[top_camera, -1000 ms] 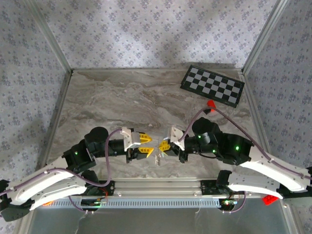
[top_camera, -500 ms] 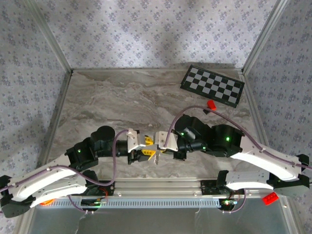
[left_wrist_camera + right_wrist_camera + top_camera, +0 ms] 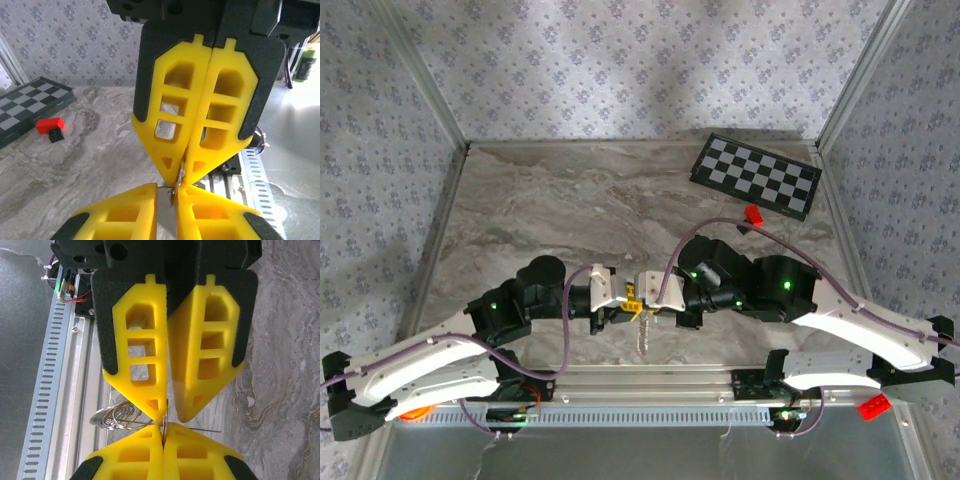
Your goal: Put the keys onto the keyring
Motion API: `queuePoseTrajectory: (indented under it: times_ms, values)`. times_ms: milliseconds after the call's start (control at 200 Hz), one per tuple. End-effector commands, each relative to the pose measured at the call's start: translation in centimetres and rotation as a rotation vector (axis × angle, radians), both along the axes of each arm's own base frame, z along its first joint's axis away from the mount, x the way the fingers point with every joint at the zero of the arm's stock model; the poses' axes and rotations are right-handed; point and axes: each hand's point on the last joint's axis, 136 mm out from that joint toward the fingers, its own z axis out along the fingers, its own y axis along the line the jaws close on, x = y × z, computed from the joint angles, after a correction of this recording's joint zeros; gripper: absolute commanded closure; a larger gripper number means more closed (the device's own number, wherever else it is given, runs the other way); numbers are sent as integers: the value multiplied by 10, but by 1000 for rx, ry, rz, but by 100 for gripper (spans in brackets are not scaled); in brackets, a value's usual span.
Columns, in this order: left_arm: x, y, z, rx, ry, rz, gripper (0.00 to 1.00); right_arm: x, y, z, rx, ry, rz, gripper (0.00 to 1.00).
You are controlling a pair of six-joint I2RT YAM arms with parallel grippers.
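Right gripper [image 3: 163,427] is clamped flat, fingers together, with thin silvery wire of the keyring [image 3: 118,417] coming out of the seam at its tips. Left gripper [image 3: 169,188] sits nose to nose with it, tips touching. Its fingers are almost together with a sliver between; can't tell if they pinch the metal.

All this is well above the bench [image 3: 570,200], near the middle of its near edge.

Key relation: the keyring sits right where the four tips meet, so neither arm is nearer. Its wire loops bulge out to one side of the tips. From above, its links trail from the tips toward the near edge, long axis crossways to the line of the two arms. Any threading probably turns on that tiny meeting point.

Materials:
- Fingers: yellow latticed plastic, black-backed, wedge-shaped.
- Keyring: thin, shiny metal, likely slippery.
- Bench: smooth, grey, marble-patterned.
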Motion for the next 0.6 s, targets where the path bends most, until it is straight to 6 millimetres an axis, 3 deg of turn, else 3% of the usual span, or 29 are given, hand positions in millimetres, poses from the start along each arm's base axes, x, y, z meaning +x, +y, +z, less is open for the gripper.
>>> queuePoseTrajectory:
  times_ms: [0, 70, 270, 395, 430, 440, 480, 595]
  values:
    - [0, -1, 28, -82, -47, 0, 92, -9, 6, 12, 66, 11, 46, 100]
    - [-1, 0, 28, -85, -49, -2, 100, -9, 7, 12, 67, 16, 42, 100]
    - [-3, 5, 32, -106, -62, -1, 100, -10, 9, 13, 103, 34, 30, 100]
    - [-8, 11, 41, -146, -80, -11, 100, -19, 10, 23, 213, 71, 44, 79]
    - [-10, 12, 43, -153, -88, -19, 100, -22, 9, 32, 264, 63, 57, 77]
    - [-11, 13, 44, -155, -90, -21, 100, -23, 9, 24, 254, 71, 61, 76]
    - [-13, 14, 48, -162, -100, -34, 100, -30, 6, 25, 295, 99, 74, 73]
    - [-22, 15, 58, -179, -116, -82, 100, -30, 2, 49, 478, 102, 60, 69]
